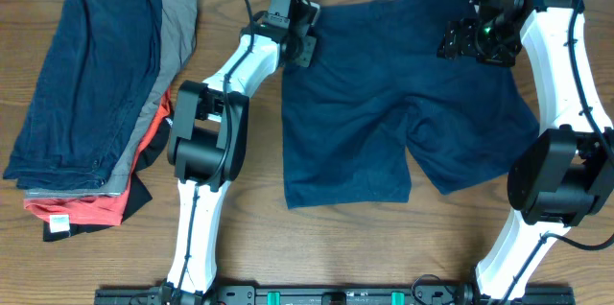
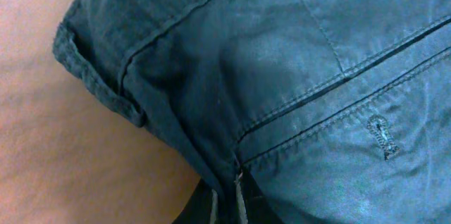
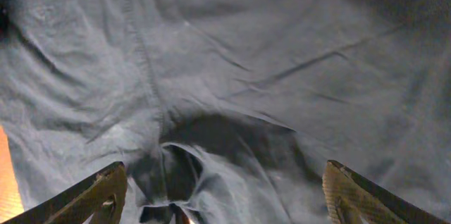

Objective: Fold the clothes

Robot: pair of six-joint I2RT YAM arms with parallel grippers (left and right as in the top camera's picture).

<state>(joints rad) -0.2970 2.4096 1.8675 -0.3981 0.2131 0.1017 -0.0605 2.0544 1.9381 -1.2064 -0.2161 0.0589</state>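
Dark navy shorts (image 1: 384,113) lie spread on the wooden table, waistband towards the back and legs towards the front. My left gripper (image 1: 299,44) is at the waistband's left corner. In the left wrist view it (image 2: 236,199) is shut on a pinch of the shorts' fabric (image 2: 296,76) near a seam and a buttonhole. My right gripper (image 1: 468,41) hovers over the right part of the shorts. In the right wrist view its fingers (image 3: 225,196) are spread wide open well above rumpled navy cloth (image 3: 232,62) and hold nothing.
A stack of folded clothes (image 1: 91,84) lies at the left of the table, navy on top with grey, orange-red and black beneath. Bare wood (image 1: 384,247) shows in front of the shorts. The arm bases stand at the front edge.
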